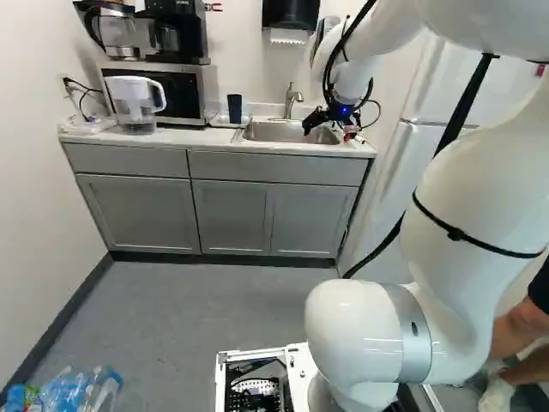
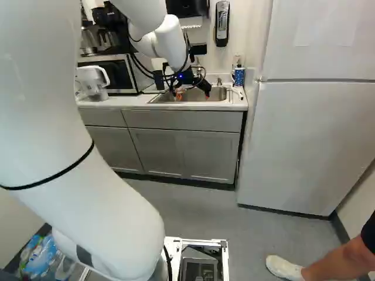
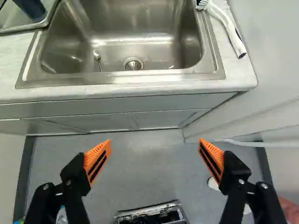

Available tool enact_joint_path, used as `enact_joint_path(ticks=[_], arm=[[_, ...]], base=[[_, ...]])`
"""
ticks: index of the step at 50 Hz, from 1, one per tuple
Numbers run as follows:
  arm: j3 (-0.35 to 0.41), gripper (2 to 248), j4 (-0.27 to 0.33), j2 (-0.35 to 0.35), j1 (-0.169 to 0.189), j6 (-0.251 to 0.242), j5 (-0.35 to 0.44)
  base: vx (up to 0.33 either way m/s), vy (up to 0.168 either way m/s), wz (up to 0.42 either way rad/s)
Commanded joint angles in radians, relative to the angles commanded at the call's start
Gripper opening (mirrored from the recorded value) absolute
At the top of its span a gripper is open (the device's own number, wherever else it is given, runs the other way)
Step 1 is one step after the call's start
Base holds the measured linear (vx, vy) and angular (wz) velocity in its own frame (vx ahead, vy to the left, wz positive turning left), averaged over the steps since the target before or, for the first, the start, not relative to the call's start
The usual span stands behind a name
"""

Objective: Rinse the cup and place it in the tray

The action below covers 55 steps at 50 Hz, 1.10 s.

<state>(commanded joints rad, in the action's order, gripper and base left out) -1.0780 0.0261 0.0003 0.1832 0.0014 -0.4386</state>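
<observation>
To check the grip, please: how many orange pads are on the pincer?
2. One pad is on the finger nearer the brush, the other pad on the finger opposite. Both show plainly; the pincer is open.

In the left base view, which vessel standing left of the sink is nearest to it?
The dark blue cup, upright in the tray beside the sink. The white-handled jug stands farther off, in front of the microwave.
</observation>
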Motion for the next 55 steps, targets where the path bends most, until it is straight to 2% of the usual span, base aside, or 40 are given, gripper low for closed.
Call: enact_joint_path(ticks=[34, 55], arm=[[0.002, 247, 0.000, 0.001, 0.000, 0.000, 0.003], [0.035, 247, -0.001, 0.010, -0.006, 0.000, 0.046]], base=[[0.000, 0.000, 0.000], [0.000, 0.000, 0.000]])
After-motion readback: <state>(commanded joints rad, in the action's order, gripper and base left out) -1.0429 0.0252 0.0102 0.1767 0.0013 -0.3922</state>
